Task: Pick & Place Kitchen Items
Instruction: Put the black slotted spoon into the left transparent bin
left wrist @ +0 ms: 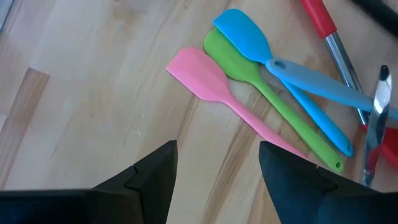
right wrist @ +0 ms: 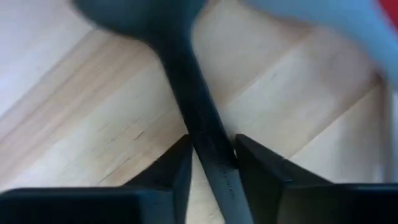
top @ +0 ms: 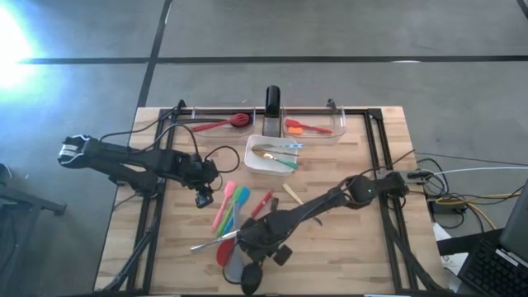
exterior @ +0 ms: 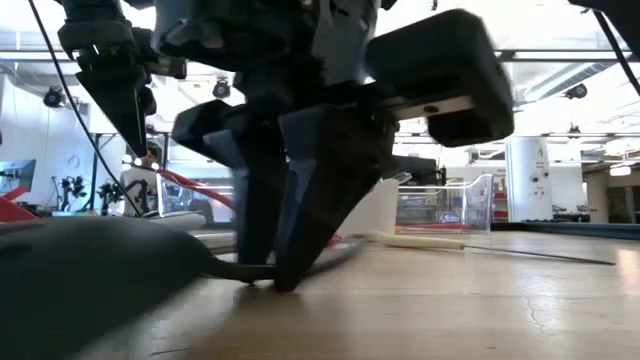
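I work in a robotics lab or test hall, not a kitchen: my wooden tabletop point(top: 346, 239) stands on a bare grey concrete floor point(top: 330, 29) marked with dark lines, and a black frame point(top: 375, 132) is bolted around its edge. Loose cables point(top: 462, 198) trail off its right side to gear on the floor. Looking level across the tabletop, I see a big open room with a high ceiling, strip lights point(exterior: 560, 55), white pillars point(exterior: 527, 178) and other rigs standing far back.
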